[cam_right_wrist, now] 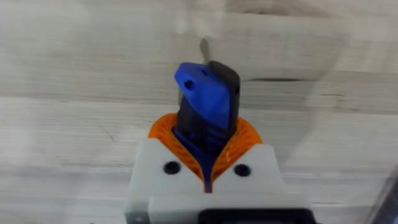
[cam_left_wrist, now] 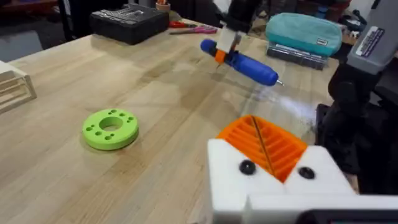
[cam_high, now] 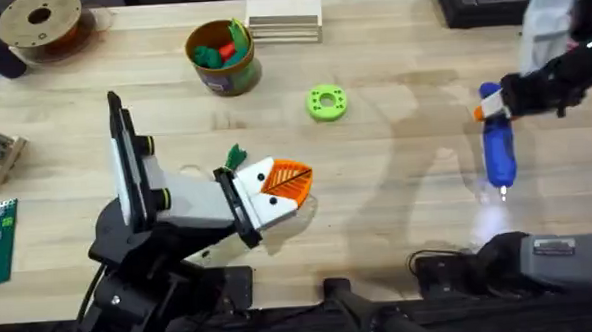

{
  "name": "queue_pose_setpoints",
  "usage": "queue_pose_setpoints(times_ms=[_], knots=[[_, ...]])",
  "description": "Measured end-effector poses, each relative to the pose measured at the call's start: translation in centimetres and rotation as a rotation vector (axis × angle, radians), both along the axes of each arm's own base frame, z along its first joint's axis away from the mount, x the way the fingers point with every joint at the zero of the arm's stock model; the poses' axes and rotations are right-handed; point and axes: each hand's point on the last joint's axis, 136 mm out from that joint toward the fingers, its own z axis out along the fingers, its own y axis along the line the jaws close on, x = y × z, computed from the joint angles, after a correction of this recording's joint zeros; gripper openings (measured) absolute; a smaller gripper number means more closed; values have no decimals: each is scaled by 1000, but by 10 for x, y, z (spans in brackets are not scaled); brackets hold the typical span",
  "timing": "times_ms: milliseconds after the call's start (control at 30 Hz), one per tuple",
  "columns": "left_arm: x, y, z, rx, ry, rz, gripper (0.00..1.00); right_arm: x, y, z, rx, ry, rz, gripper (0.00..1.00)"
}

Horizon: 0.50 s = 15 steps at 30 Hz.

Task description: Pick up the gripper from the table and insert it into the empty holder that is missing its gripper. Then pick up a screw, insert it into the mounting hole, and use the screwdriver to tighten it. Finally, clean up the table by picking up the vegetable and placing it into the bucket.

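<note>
**Screwdriver in hand, vegetable still on the counter**

The right gripper (cam_right_wrist: 208, 168) had its fingers clenched on the screwdriver (cam_high: 497, 147), holding the blue tool at the right side of the counter (cam_high: 417, 191) with its thin metal tip pointing toward the robot. In the right wrist view the orange pads pressed against both sides of the blue body, and the tool appeared to be lifted slightly clear of the wood, though that could not be told for certain.

The left gripper (cam_high: 282, 187) lay low over the middle of the counter with its orange pads pressed together and nothing visible between them. Just behind it sat the vegetable (cam_high: 236, 157), a small dark green leafy piece lying on the wood, near the fingers but not held. The bucket (cam_high: 221, 57) stood well apart at the back, already holding rounder green and red toy vegetables. A bright green disc (cam_high: 325, 103) rested between the bucket and the screwdriver.

No loose orange wedge, bare holder or screw could be made out, so the state of the mounting steps could not be told. With the screwdriver gripped, the tightening stage seemed under way or just finished. The clean-up clearly remained: the vegetable still had to go into the bucket.
</note>
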Motion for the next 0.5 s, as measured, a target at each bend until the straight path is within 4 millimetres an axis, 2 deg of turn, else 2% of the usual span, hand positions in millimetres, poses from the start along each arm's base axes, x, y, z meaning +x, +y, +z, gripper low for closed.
queue_pose_setpoints(times_ms=[133, 267, 367, 500], knots=[[0, 0, 0, 0, 1, 0, 6, 11, -3, 44, -55, -177, -10, 30], [0, 0, -1, 1, 3, 0, 6, 17, 5, 105, -84, -420, 1, 30], [0, 0, -1, 1, 3, 0, 6, 17, 17, 150, -66, -600, 4, 30], [0, 0, -1, 1, 3, 0, 6, 15, 42, 193, 14, -785, 38, 30]])
